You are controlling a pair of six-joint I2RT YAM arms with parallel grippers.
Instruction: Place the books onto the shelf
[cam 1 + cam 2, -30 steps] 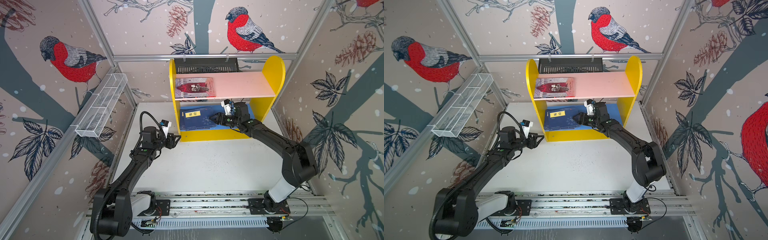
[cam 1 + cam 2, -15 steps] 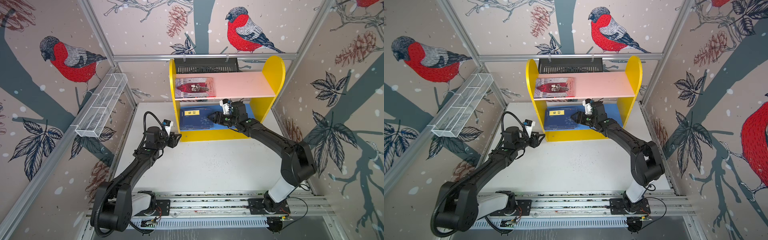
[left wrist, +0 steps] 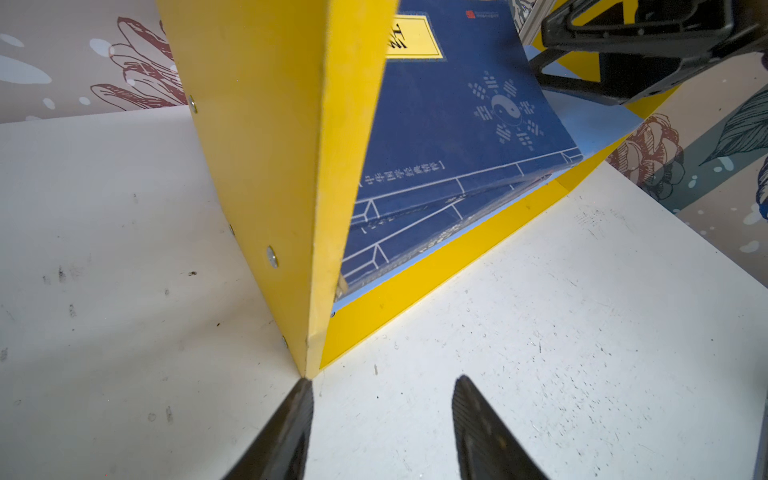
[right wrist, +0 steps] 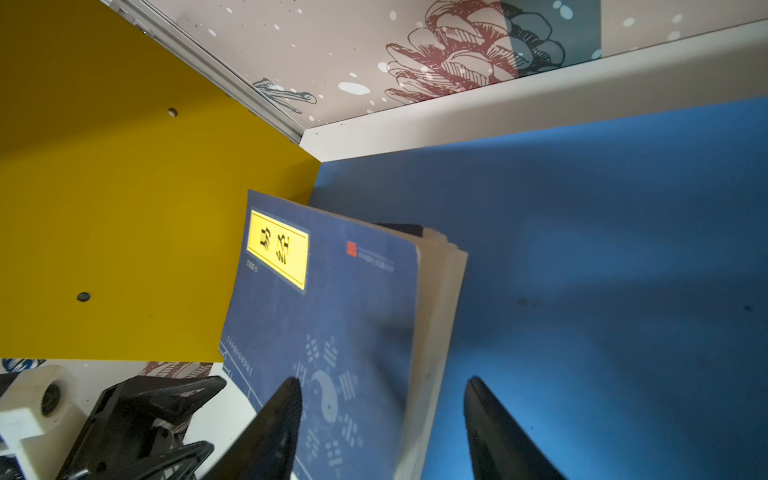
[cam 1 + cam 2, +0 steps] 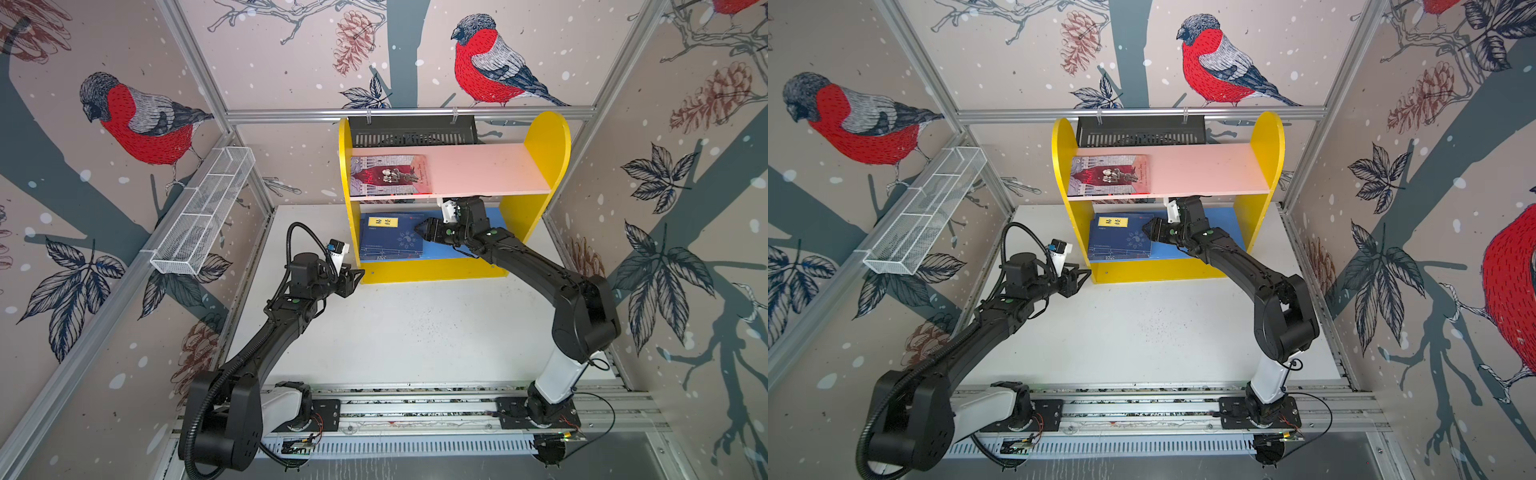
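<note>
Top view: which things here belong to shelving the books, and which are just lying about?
Part of the job:
- shelf
- navy books, on the lower board
- red book, on the upper board
- left tool
- right tool

Just lying about:
- wire basket
- black tray

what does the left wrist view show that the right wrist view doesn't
only left wrist: the shelf's outer yellow side panel with its screws and the yellow front lip. only right wrist: that panel's inner face and the stack's page edges. both: the top navy book with its yellow label and yin-yang emblem, the blue lower board, and the white table.
</note>
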